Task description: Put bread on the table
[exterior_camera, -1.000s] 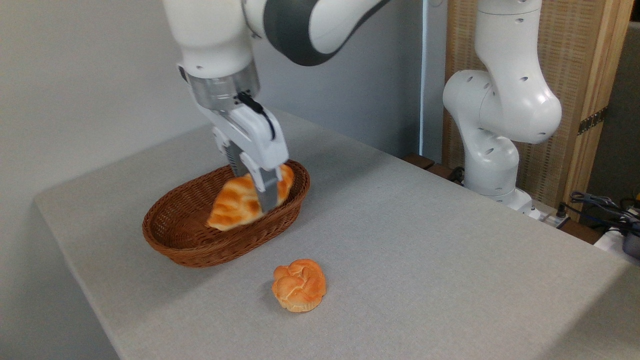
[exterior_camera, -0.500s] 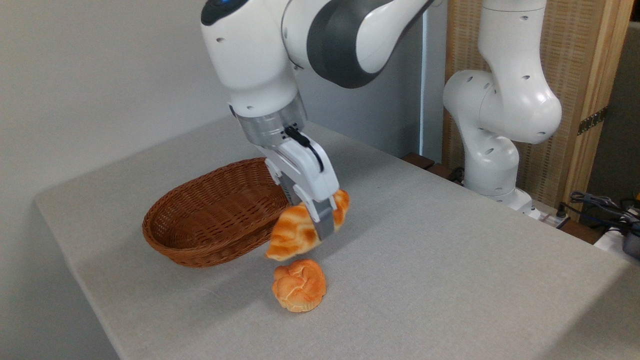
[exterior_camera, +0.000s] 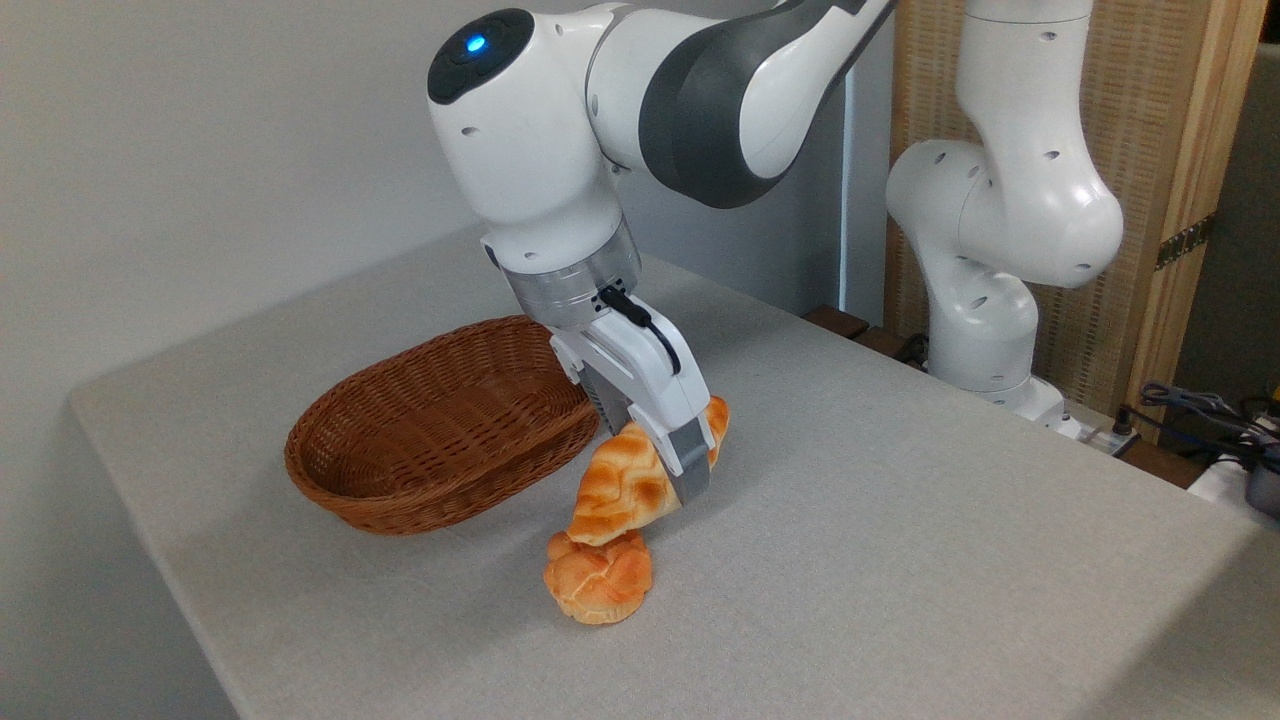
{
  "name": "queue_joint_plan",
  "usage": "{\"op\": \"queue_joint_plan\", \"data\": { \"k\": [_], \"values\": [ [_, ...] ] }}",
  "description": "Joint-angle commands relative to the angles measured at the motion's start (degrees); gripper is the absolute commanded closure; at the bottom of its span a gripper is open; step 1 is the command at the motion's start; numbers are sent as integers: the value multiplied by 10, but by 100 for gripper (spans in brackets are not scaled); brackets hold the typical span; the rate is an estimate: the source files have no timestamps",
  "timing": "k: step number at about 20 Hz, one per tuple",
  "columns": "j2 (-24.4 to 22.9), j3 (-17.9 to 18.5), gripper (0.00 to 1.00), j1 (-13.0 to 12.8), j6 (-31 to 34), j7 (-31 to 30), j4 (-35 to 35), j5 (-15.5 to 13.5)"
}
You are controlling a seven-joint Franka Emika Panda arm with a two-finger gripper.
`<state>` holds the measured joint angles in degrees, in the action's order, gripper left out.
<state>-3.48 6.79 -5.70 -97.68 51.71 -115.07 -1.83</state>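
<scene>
Grey counter [exterior_camera: 900,520] is free right of the bun [exterior_camera: 598,580]. Jaws of my gripper [exterior_camera: 690,470] are letting go of the bread [exterior_camera: 630,490], its tip over the bun; I'd finish opening, then withdraw.

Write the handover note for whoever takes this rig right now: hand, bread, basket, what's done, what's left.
Hand: opening around the bread, which is tilted, tapered end down.
Bread: out of the basket, being set down on the table. Its low end sits right above the round bun; contact cannot be told from this view.
Basket: empty, to the left.
Done: bread lifted out and carried clear of the basket.
Left: probably finish opening the hand, withdraw.
</scene>
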Motion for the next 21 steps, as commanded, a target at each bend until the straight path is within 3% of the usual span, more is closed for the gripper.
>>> {"op": "queue_joint_plan", "data": {
  "k": [1,9,17,21],
  "values": [
    [-5,5,0,-5,6,9,-1,8],
    [-6,5,0,-5,-4,8,5,7],
    [-7,3,0,-8,-147,-4,33,2],
    [-5,5,0,-8,-203,-42,33,1]
  ]
}}
